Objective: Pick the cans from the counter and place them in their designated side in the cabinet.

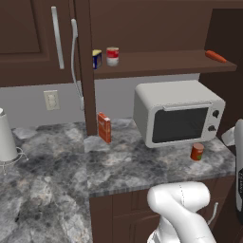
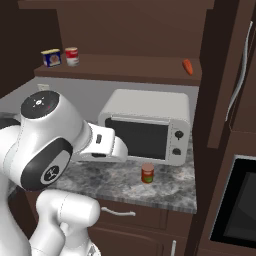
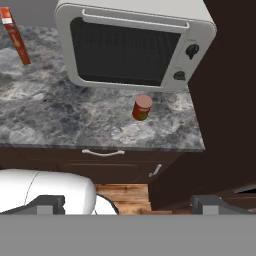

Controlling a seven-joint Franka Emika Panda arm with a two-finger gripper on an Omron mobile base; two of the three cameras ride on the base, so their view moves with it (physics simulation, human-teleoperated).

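Two cans sit well apart. Largest is the dark wooden cabinet (image 1: 161, 61), its long shelf board carrying a blue-and-yellow container (image 1: 97, 59) at the left end with the red can with a cream-white band (image 1: 112, 56) just beside it, and a small orange item (image 1: 216, 57) far to the right. Below, the grey marbled counter (image 1: 118, 163) bears a white microwave (image 1: 178, 113), a flat orange-red box (image 1: 104, 127) standing upright, and the plain orange-red can (image 3: 142, 107) in front of the microwave's right corner. The gripper (image 3: 130, 202) is spread wide and empty, away from the counter's front edge.
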